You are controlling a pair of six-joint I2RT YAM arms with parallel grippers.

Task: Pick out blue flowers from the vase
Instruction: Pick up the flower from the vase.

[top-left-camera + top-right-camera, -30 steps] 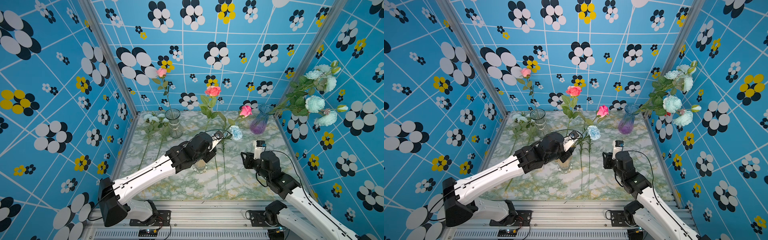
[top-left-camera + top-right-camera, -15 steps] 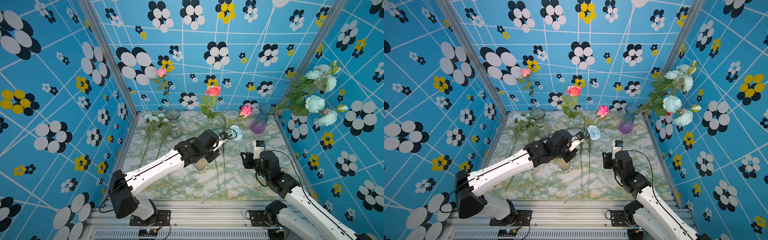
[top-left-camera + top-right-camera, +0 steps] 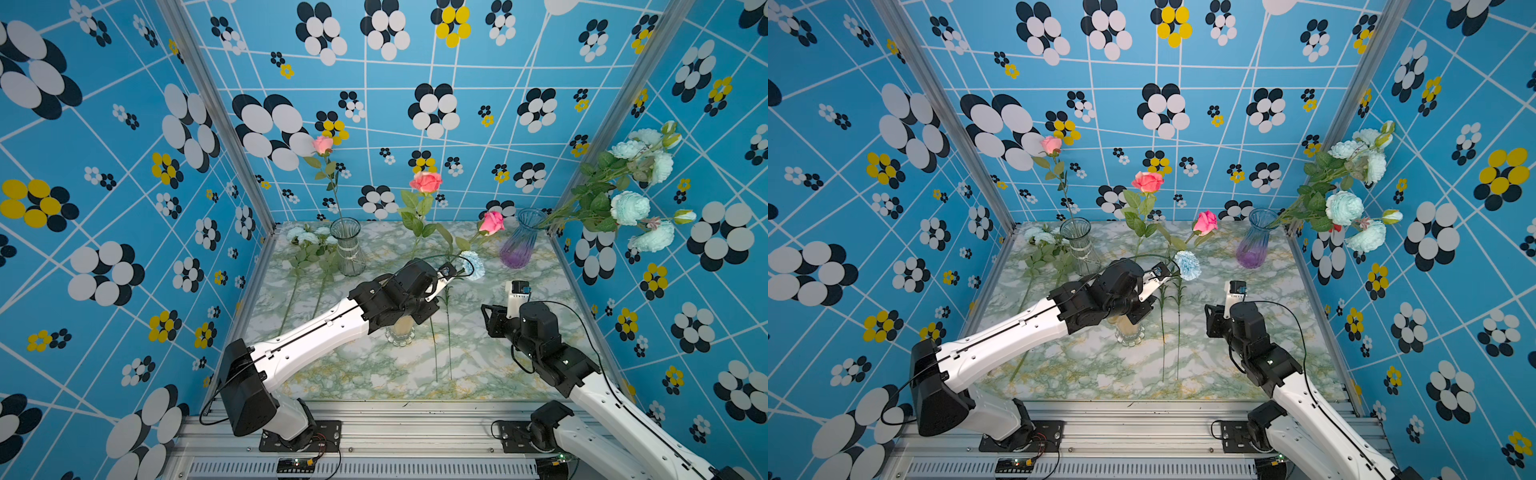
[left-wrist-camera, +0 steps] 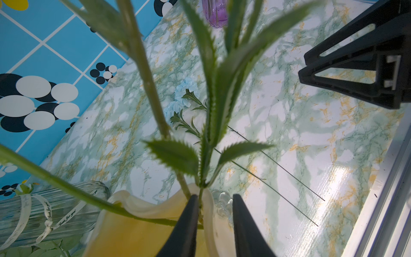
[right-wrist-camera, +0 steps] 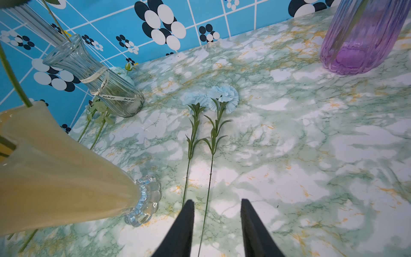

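My left jaws sit unclenched astride the blue carnation (image 3: 472,266) stem, right jaws released; a crooked pull could topple the yellow vase (image 5: 55,173).

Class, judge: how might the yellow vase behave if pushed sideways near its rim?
The yellow vase probably tips easily: its tall flared body stands on a small glass foot. It looks glassy, so likely fragile. The glossy table may let it slide.

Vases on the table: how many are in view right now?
3. A clear glass vase stands back left, a purple vase back right, and a cream-yellow vase mid-table. None appears hidden.
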